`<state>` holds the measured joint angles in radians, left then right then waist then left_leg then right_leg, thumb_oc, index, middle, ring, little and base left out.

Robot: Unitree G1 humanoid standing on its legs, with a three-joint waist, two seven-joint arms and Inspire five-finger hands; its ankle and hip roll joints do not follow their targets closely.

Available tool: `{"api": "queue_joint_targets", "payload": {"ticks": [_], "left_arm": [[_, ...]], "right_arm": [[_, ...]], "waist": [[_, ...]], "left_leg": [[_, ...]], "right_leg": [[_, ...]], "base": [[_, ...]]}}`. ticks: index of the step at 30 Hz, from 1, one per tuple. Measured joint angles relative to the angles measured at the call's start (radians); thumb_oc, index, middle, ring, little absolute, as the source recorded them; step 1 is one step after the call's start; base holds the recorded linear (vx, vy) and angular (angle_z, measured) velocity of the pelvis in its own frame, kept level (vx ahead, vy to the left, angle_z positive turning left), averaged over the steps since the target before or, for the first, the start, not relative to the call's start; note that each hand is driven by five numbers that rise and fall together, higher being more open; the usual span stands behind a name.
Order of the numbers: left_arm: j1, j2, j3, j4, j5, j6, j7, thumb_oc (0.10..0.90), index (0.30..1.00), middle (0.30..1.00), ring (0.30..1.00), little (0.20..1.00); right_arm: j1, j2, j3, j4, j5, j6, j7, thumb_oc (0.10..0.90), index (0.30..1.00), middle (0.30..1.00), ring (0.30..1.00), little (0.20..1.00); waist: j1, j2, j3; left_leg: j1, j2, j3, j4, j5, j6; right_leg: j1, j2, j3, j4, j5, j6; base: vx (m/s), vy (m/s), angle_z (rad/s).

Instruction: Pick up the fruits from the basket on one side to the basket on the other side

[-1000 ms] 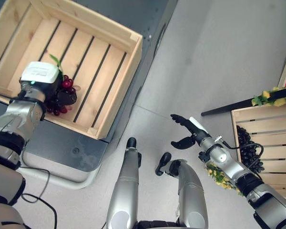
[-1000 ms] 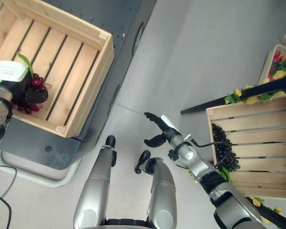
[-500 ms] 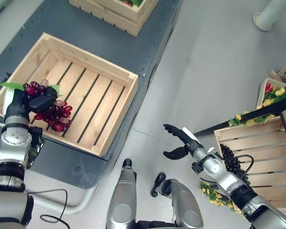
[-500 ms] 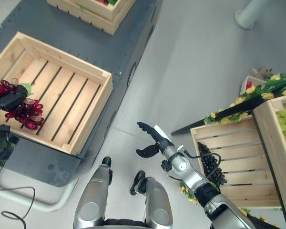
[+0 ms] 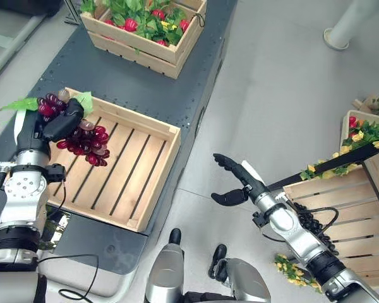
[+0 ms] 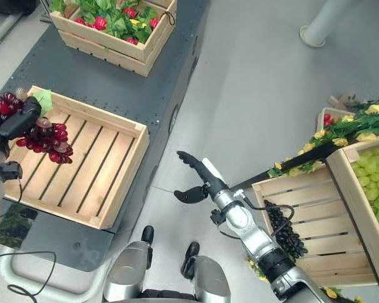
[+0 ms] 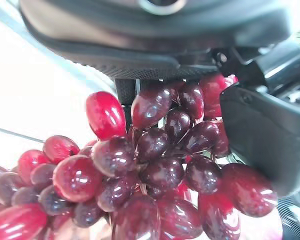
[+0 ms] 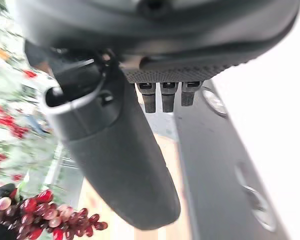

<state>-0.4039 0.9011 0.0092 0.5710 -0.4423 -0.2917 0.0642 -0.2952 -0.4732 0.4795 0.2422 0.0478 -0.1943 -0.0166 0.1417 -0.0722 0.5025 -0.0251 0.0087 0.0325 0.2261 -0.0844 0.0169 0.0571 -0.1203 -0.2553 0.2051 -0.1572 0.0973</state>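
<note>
A bunch of red grapes (image 5: 83, 136) hangs from my left hand (image 5: 52, 124), which is shut on its top next to a green leaf (image 5: 24, 104). The bunch is above the left slats of an empty wooden crate (image 5: 153, 165) on the dark platform. In the left wrist view the grapes (image 7: 155, 172) sit between the curled fingers (image 7: 262, 137). My right hand (image 5: 235, 184) is open over the grey floor, holding nothing, left of a crate (image 5: 344, 197) that holds black grapes (image 5: 311, 221). The right wrist view shows its thumb (image 8: 121, 157), with the red bunch (image 8: 45, 217) far off.
A crate of leaves and red fruit (image 5: 145, 28) stands at the back of the platform (image 5: 132, 88). A crate of green grapes (image 6: 366, 173) is at the far right, with flowers along a dark bar (image 5: 341, 163). A pale post base (image 5: 338, 35) stands on the floor.
The camera has moved, so the whole scene sits lower. My left hand has risen and turned with the grapes, which now hang over the crate's slats. The right hand keeps its open pose.
</note>
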Motion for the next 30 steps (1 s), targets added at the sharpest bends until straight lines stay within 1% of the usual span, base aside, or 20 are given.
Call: {"api": "queue_joint_targets", "payload": {"ticks": [1, 3, 6, 8, 10, 13, 14, 16, 17, 19, 22, 23, 25, 27, 29, 30], "left_arm": [[0.000, 0.000, 0.000, -0.016, 0.000, 0.000, -0.004, 0.400, 0.300, 0.300, 0.300, 0.300], [0.000, -0.007, 0.000, -0.071, 0.000, -0.002, -0.014, 0.400, 0.300, 0.300, 0.300, 0.300], [-0.001, -0.026, -0.003, -0.129, 0.000, -0.001, -0.024, 0.400, 0.300, 0.300, 0.300, 0.300], [-0.008, -0.026, -0.014, -0.161, -0.001, -0.001, -0.040, 0.400, 0.300, 0.300, 0.300, 0.300], [-0.030, -0.026, -0.043, -0.166, -0.004, -0.001, -0.057, 0.400, 0.300, 0.300, 0.300, 0.300], [-0.070, -0.026, -0.095, -0.169, -0.029, 0.001, -0.077, 0.400, 0.300, 0.300, 0.300, 0.300], [-0.073, -0.028, -0.114, -0.176, -0.045, 0.001, -0.081, 0.400, 0.300, 0.300, 0.300, 0.300], [-0.074, -0.032, -0.133, -0.200, -0.048, 0.003, -0.081, 0.400, 0.300, 0.300, 0.300, 0.300], [-0.075, -0.038, -0.142, -0.218, -0.056, 0.004, -0.083, 0.400, 0.300, 0.300, 0.300, 0.300], [-0.107, -0.085, -0.160, -0.223, -0.084, 0.005, -0.080, 0.400, 0.300, 0.300, 0.300, 0.300], [-0.150, -0.121, -0.194, -0.225, -0.084, 0.005, -0.074, 0.400, 0.300, 0.300, 0.300, 0.300], [-0.157, -0.127, -0.202, -0.226, -0.085, 0.005, -0.074, 0.400, 0.300, 0.300, 0.300, 0.300], [-0.181, -0.155, -0.233, -0.228, -0.084, 0.005, -0.074, 0.400, 0.300, 0.300, 0.300, 0.300], [-0.206, -0.176, -0.251, -0.228, -0.084, 0.007, -0.075, 0.400, 0.300, 0.300, 0.300, 0.300], [-0.233, -0.190, -0.273, -0.228, -0.084, 0.009, -0.076, 0.400, 0.300, 0.300, 0.300, 0.300], [-0.239, -0.191, -0.278, -0.228, -0.084, 0.009, -0.077, 0.400, 0.300, 0.300, 0.300, 0.300]], "right_arm": [[-0.003, -0.001, 0.000, -0.006, 0.001, 0.000, 0.003, 0.800, 0.900, 0.900, 0.900, 0.900], [-0.012, -0.003, 0.000, -0.029, 0.020, 0.001, 0.017, 0.800, 0.900, 0.900, 0.900, 0.900], [-0.024, -0.001, -0.002, -0.054, 0.093, 0.009, 0.027, 0.800, 0.900, 0.900, 0.900, 0.900], [-0.047, 0.014, -0.001, -0.054, 0.162, 0.021, 0.047, 0.800, 0.900, 0.900, 0.900, 0.900], [-0.066, 0.020, -0.001, -0.054, 0.208, 0.028, 0.063, 0.800, 0.900, 0.900, 0.900, 0.900], [-0.100, 0.022, -0.001, -0.054, 0.281, 0.059, 0.084, 0.800, 0.900, 0.900, 0.900, 0.900], [-0.107, 0.024, -0.001, -0.054, 0.292, 0.067, 0.087, 0.800, 0.900, 0.900, 0.900, 0.900], [-0.116, 0.034, -0.004, -0.054, 0.359, 0.085, 0.095, 0.800, 0.900, 0.900, 0.900, 0.900], [-0.123, 0.048, -0.004, -0.054, 0.385, 0.091, 0.096, 0.800, 0.900, 0.900, 0.900, 0.900], [-0.148, 0.073, -0.005, -0.054, 0.435, 0.107, 0.096, 0.800, 0.900, 0.900, 0.900, 0.900], [-0.193, 0.103, -0.005, -0.055, 0.435, 0.115, 0.095, 0.800, 0.900, 0.900, 0.900, 0.900], [-0.201, 0.105, -0.005, -0.055, 0.435, 0.118, 0.095, 0.800, 0.900, 0.900, 0.900, 0.900], [-0.229, 0.105, -0.005, -0.056, 0.433, 0.127, 0.094, 0.800, 0.900, 0.900, 0.900, 0.900], [-0.259, 0.100, -0.007, -0.056, 0.434, 0.145, 0.093, 0.800, 0.900, 0.900, 0.900, 0.900], [-0.291, 0.102, -0.007, -0.056, 0.434, 0.160, 0.092, 0.800, 0.900, 0.900, 0.900, 0.900], [-0.299, 0.102, -0.007, -0.056, 0.435, 0.165, 0.092, 0.800, 0.900, 0.900, 0.900, 0.900]], "waist": [[-0.003, 0.002, -0.002], [-0.011, 0.015, -0.037], [-0.016, 0.037, -0.075], [-0.018, 0.044, -0.100], [-0.019, 0.047, -0.130], [-0.021, 0.048, -0.147], [-0.022, 0.046, -0.159], [-0.024, 0.048, -0.172], [-0.027, 0.048, -0.173], [-0.044, 0.046, -0.186], [-0.064, 0.049, -0.201], [-0.066, 0.048, -0.204], [-0.073, 0.049, -0.220], [-0.079, 0.050, -0.221], [-0.104, 0.050, -0.221], [-0.106, 0.050, -0.221]], "left_leg": [[0.011, -0.005, -0.001, -0.014, 0.004, 0.001], [0.022, -0.009, 0.000, -0.043, 0.011, 0.004], [0.037, -0.010, -0.001, -0.084, 0.028, 0.008], [0.064, -0.013, -0.001, -0.140, 0.053, 0.008], [0.072, -0.014, -0.002, -0.177, 0.074, 0.007], [0.093, -0.020, -0.003, -0.212, 0.090, 0.005], [0.094, -0.019, -0.003, -0.221, 0.094, 0.004], [0.103, -0.020, -0.003, -0.243, 0.106, 0.004], [0.115, -0.018, -0.003, -0.257, 0.111, 0.002], [0.118, -0.017, -0.006, -0.277, 0.125, 0.002], [0.119, -0.015, -0.001, -0.298, 0.138, 0.002], [0.119, -0.015, -0.001, -0.301, 0.140, 0.002], [0.120, -0.014, 0.003, -0.305, 0.141, 0.003], [0.123, -0.013, 0.004, -0.305, 0.141, 0.003], [0.127, -0.012, 0.007, -0.306, 0.141, 0.003], [0.129, -0.012, 0.009, -0.306, 0.141, 0.002]], "right_leg": [[0.013, 0.000, 0.000, -0.014, 0.005, 0.002], [0.028, 0.001, -0.001, -0.057, 0.022, 0.008], [0.050, 0.006, -0.001, -0.120, 0.054, 0.009], [0.076, 0.012, 0.001, -0.180, 0.085, 0.009], [0.081, 0.015, 0.003, -0.215, 0.102, 0.010], [0.105, 0.020, 0.005, -0.265, 0.126, 0.013], [0.107, 0.021, 0.007, -0.280, 0.135, 0.013], [0.109, 0.024, 0.018, -0.294, 0.144, 0.011], [0.111, 0.025, 0.025, -0.294, 0.145, 0.011], [0.105, 0.027, 0.025, -0.294, 0.147, 0.012], [0.090, 0.029, 0.036, -0.294, 0.155, 0.012], [0.088, 0.029, 0.036, -0.294, 0.156, 0.012], [0.076, 0.030, 0.057, -0.294, 0.162, 0.012], [0.076, 0.030, 0.062, -0.294, 0.166, 0.011], [0.079, 0.031, 0.067, -0.294, 0.167, 0.011], [0.078, 0.031, 0.070, -0.294, 0.168, 0.010]], "base": [[0.03, -0.043, 0.00], [0.02, -0.057, 0.00], [0.01, -0.075, -0.03], [0.00, -0.062, -0.07], [0.00, -0.055, -0.05], [-0.01, -0.052, -0.05], [-0.01, -0.070, -0.09], [-0.01, -0.053, -0.12], [-0.03, -0.057, -0.11], [-0.02, -0.024, -0.03], [-0.02, -0.005, -0.09], [-0.01, -0.004, -0.10], [0.00, -0.003, -0.22], [0.02, -0.001, -0.15], [0.01, 0.005, -0.06], [0.00, 0.005, -0.13]]}}
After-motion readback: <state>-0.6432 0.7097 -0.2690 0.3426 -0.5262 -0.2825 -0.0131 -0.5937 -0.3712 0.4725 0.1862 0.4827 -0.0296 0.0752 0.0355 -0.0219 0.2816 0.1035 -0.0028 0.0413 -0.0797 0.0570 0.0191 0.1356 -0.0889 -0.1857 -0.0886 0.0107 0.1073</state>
